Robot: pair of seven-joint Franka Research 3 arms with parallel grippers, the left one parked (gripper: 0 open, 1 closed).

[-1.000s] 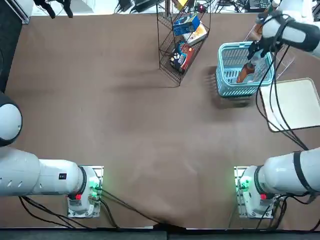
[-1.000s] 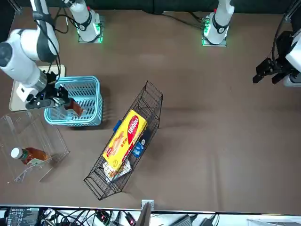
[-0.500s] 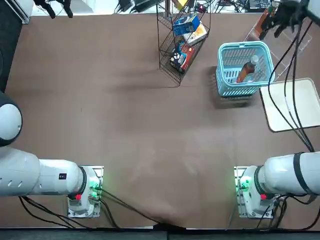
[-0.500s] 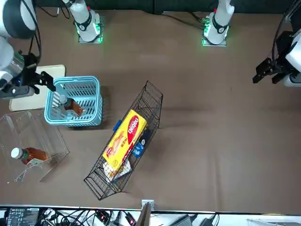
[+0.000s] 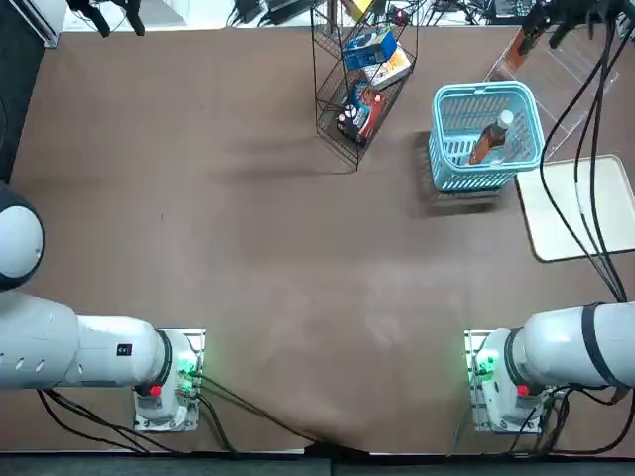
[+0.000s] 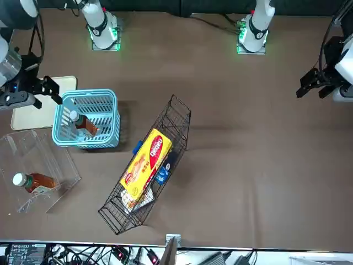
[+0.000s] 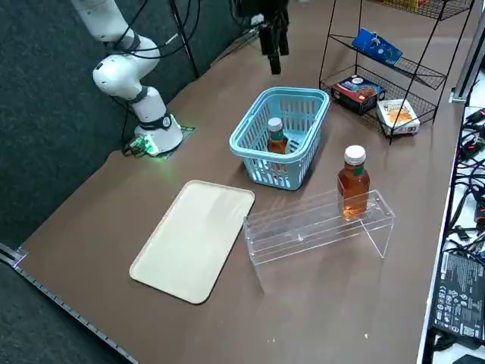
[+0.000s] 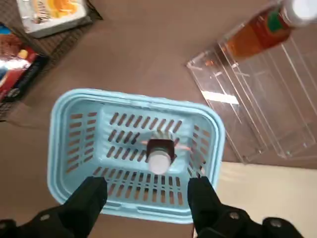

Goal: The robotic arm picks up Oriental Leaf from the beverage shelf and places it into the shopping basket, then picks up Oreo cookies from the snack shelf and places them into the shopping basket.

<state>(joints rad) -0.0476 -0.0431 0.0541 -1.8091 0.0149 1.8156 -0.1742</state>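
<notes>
While the right arm (image 7: pixel 121 73) reaches out from its base, the brown table (image 5: pixel 248 159) spreads beneath the whole layout. The black rack (image 6: pixel 175 118) stands upright near the far edge in the top view, well to the left of the basket. Next in size, the cream tray (image 7: pixel 193 243) lies flat just beside the basket, on the side towards the arm bases. The clear stand (image 7: pixel 318 227) sits near the basket and the tray, on the basket's right in the top view.

The turquoise basket (image 5: pixel 449 119) rests on the table between rack and stand. Right gripper (image 8: pixel 147 184) hangs above the table, pointing down in the side view; in the wrist view its fingers are apart, nothing between the tips, with the basket below.

On the rack: a yellow box (image 6: pixel 146 164) on a high tier, and under it the Oreo box (image 7: pixel 377 46) — bright blue, lying on a middle tier. A red-and-black pack (image 7: pixel 358 93) and a white pack (image 7: pixel 398 116) share the lower tier.

Smallest: two tea bottles, both white-capped. The basket bottle (image 7: pixel 276 137) stands inside the basket, released, clear of the gripper — reddish-brown tea. The stand bottle (image 7: pixel 353 186) is upright at the clear stand.
</notes>
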